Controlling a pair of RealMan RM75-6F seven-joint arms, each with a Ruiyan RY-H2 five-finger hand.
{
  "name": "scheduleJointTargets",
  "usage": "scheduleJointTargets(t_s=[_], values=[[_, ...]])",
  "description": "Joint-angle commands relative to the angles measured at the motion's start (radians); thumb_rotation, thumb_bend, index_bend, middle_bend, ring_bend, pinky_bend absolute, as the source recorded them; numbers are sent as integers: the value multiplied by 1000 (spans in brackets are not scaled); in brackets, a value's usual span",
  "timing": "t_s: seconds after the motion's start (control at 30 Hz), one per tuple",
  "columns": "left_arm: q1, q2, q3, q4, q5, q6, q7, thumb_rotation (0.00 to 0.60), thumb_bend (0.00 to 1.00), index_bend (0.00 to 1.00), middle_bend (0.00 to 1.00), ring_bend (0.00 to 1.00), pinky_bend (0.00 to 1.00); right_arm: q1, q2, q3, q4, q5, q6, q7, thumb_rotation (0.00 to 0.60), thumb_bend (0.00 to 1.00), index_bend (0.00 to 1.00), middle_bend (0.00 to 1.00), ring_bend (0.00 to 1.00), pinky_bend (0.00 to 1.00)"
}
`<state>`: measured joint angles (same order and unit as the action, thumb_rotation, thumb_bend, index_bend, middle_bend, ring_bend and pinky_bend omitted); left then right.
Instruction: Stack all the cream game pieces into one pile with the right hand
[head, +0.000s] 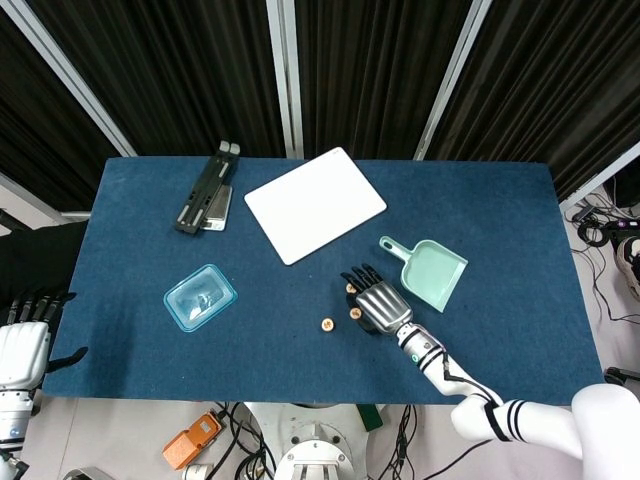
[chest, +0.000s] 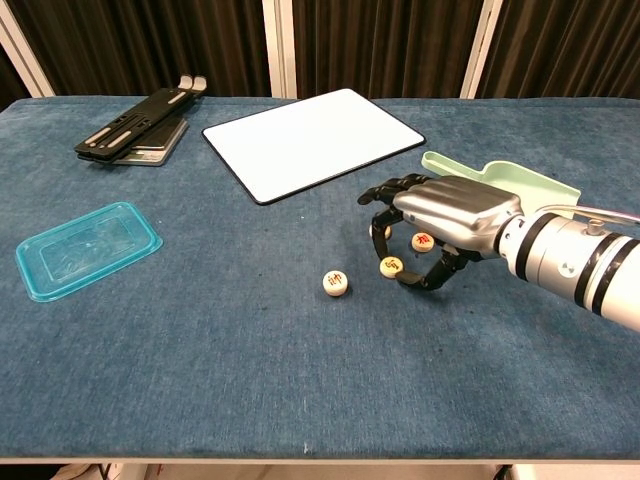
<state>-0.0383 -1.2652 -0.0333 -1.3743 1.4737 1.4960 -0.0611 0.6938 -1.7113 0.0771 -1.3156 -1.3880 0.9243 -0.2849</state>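
Several cream game pieces lie singly on the blue cloth. One piece (chest: 336, 282) (head: 326, 324) sits alone to the left of my right hand (chest: 447, 213) (head: 377, 304). A second piece (chest: 391, 267) (head: 354, 312) lies between that hand's down-curved fingers and thumb. Under the palm shows a third piece (chest: 423, 241). Another piece (chest: 385, 232) (head: 350, 289) peeks out behind the fingertips. The right hand arches over these pieces, fingers apart, gripping the second between finger and thumb. My left hand (head: 24, 345) rests off the table's left front corner, holding nothing.
A mint dustpan (chest: 512, 183) lies just behind the right hand. A white board (chest: 313, 140) sits at the back centre, a black folding stand (chest: 135, 125) at the back left, and a clear blue lid (chest: 88, 247) at the left.
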Motion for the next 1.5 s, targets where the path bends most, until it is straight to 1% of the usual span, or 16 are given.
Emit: scheduleJointTargets(t_s=[0.03, 0.23, 0.4, 0.57, 0.9, 1.5], values=[[1, 0, 0, 1, 0, 0, -2, 600, 70, 196, 135, 77, 0, -3, 17, 3, -24, -19, 25, 5, 600, 548, 558, 148, 0, 21], [1, 0, 1, 1, 3, 2, -1, 600, 69, 196, 135, 77, 0, 3, 61, 9, -128, -66, 63, -2, 600, 548, 554, 148, 0, 21], [4, 1, 1, -3, 3, 7, -1, 600, 69, 195, 135, 77, 0, 25, 58, 2, -174, -77, 36, -31, 600, 548, 543, 149, 0, 21], [9, 1, 4, 0, 0, 8, -5, 600, 69, 195, 136, 77, 0, 41, 29, -2, -164, -59, 3, -60, 600, 548, 531, 148, 0, 21], [10, -4, 4, 10, 0, 6, -12, 600, 69, 196, 135, 77, 0, 51, 0, 1, -124, -33, -9, -94, 600, 548, 509, 148, 0, 21], [12, -9, 3, 24, -4, 2, -24, 600, 69, 195, 135, 77, 0, 60, -15, 0, -106, -32, -5, -83, 600, 548, 462, 148, 0, 21]])
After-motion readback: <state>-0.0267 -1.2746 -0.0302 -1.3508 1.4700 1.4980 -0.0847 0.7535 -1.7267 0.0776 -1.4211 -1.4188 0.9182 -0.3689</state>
